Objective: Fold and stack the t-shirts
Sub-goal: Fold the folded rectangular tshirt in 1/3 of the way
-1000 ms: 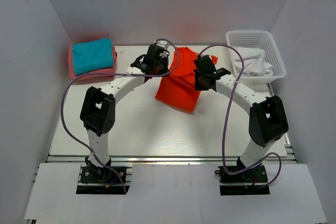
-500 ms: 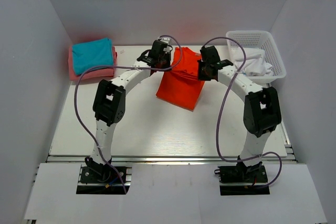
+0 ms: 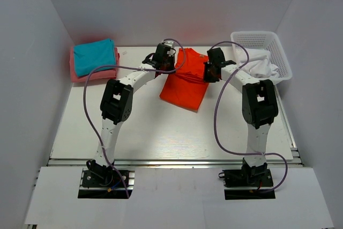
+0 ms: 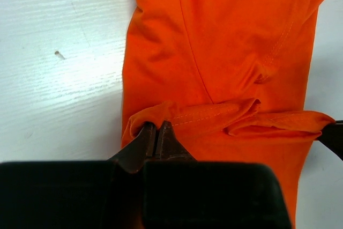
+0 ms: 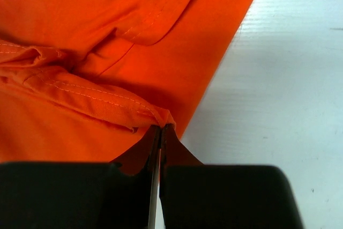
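The orange-red t-shirt (image 3: 184, 84) lies part-folded at the back middle of the table. My left gripper (image 3: 165, 64) is shut on its hem at the left edge; the left wrist view shows the jaws pinching a fold of orange cloth (image 4: 214, 52). My right gripper (image 3: 209, 72) is shut on the hem at the right edge, as the right wrist view shows on the orange cloth (image 5: 107, 30). A folded teal t-shirt (image 3: 95, 56) lies on a folded pink one (image 3: 96, 73) at the back left. White t-shirts (image 3: 258, 64) lie in the basket.
A white plastic mesh basket (image 3: 284, 60) stands at the back right. White walls close in the table on the left, back and right. Purple cables loop from both arms over the table.
Both grippers have moved toward the back of the table, carrying the orange shirt's hem with them. The shirt's near edge has drawn slightly back, and both arms are stretched out further.
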